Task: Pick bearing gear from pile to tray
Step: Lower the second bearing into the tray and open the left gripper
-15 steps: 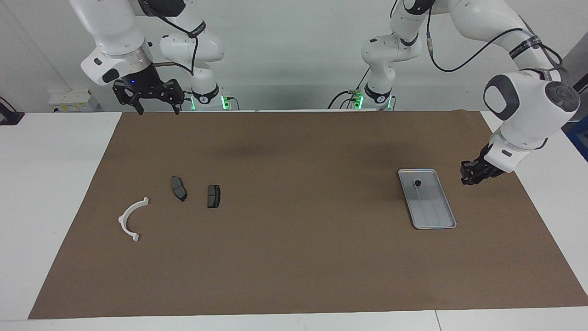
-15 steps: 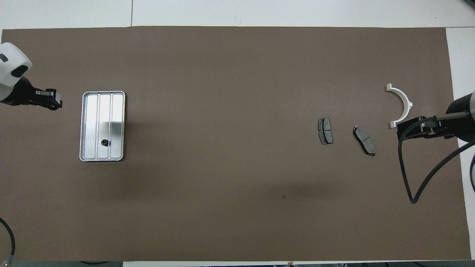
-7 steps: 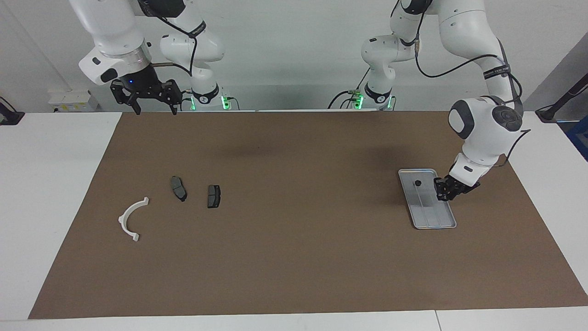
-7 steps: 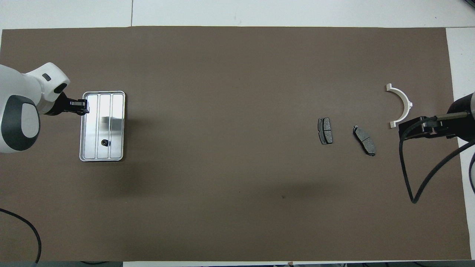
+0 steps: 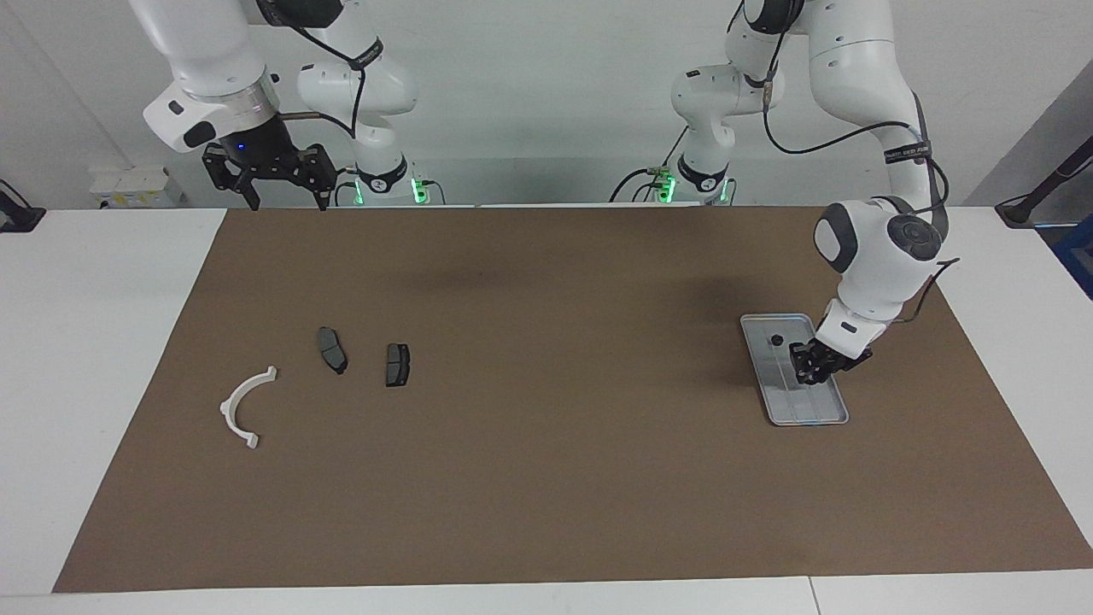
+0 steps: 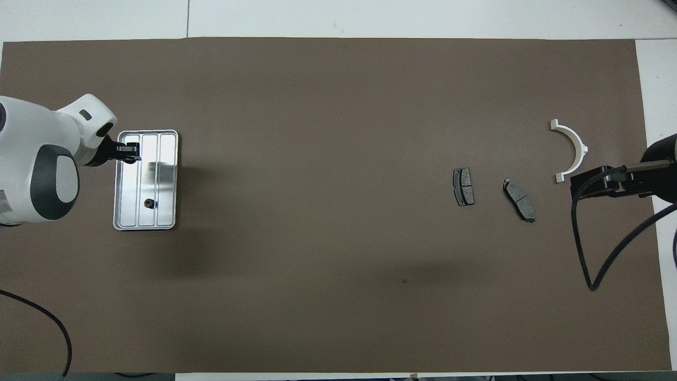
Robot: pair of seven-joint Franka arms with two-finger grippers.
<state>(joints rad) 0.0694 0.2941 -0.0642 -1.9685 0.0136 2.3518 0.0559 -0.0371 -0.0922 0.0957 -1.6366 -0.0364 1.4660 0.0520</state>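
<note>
bearing gear: small, black, round, in tray | left gripper: grip unclear

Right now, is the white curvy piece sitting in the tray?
No, the white bracket lies on the brown mat at the right arm's end, while the tray at the left arm's end holds only a small black piece.

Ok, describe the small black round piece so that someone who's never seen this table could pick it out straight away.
Start at the silver tray on the brown mat, toward the left arm's end of the table. The small black round piece lies inside it, in the half nearer the robots, near the left pincer. It is the only part in the tray; the brake pads and the white bracket lie at the other end.
</note>
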